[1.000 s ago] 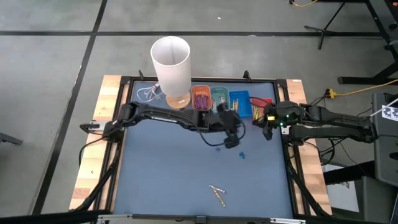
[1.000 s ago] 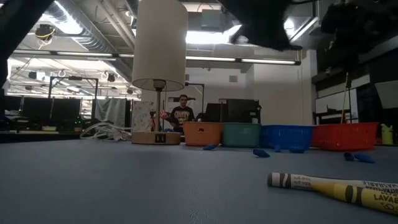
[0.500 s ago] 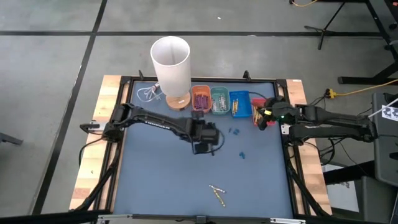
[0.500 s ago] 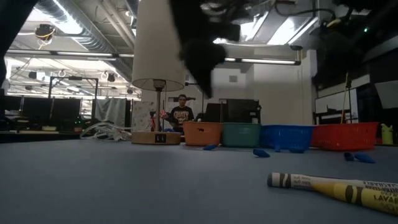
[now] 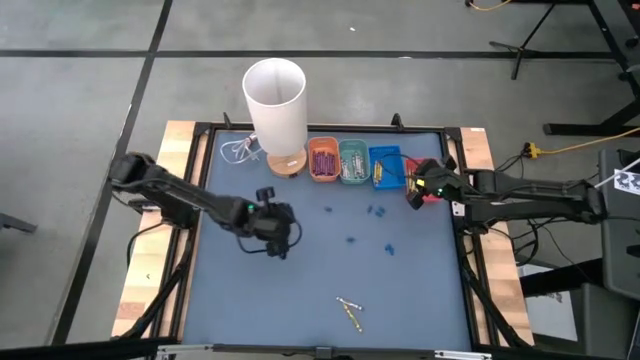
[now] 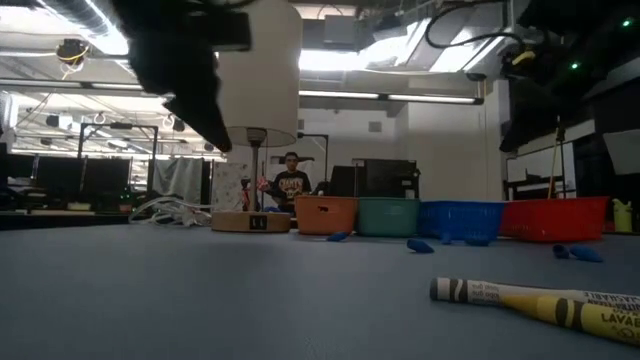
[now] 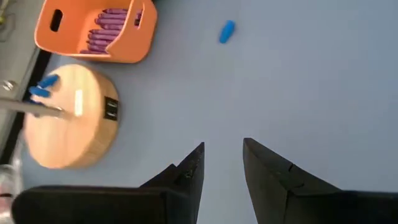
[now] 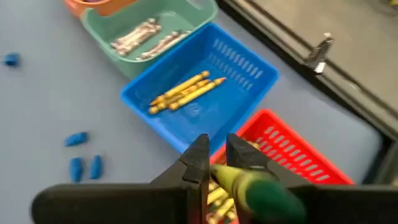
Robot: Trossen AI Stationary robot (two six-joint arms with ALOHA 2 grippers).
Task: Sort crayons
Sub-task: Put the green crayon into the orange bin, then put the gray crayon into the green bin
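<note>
Four small trays stand in a row at the table's far edge: orange (image 5: 322,159) with purple crayons (image 7: 106,36), green (image 8: 152,31) with pale ones, blue (image 8: 199,93) with yellow ones, red (image 8: 280,149) with yellowish ones. Two crayons (image 5: 348,310) lie near the front edge; one of them is the yellow one (image 6: 540,301) close to the low camera. My right gripper (image 5: 413,192) hangs over the red tray, shut on a yellow-green crayon. My left gripper (image 5: 277,243) is open and holds nothing above the mat left of centre. My right gripper pinches a yellow-green crayon (image 8: 231,179) between its two fingers. The fingers slant down from the table's right side. The crayon runs back along the fingers toward the wrist and is lifted clear above the red tray.
A white lamp (image 5: 275,95) on a round wooden base (image 7: 71,121) stands at the far left beside the orange tray. Small blue bits (image 5: 375,211) lie scattered on the mat in front of the trays. A person (image 6: 292,181) shows far behind the table.
My left gripper has swept from in front of the trays toward the table's left edge, sinking a little, with nothing between its open fingers. My right gripper has turned at the wrist toward the trays and stayed over the red tray.
</note>
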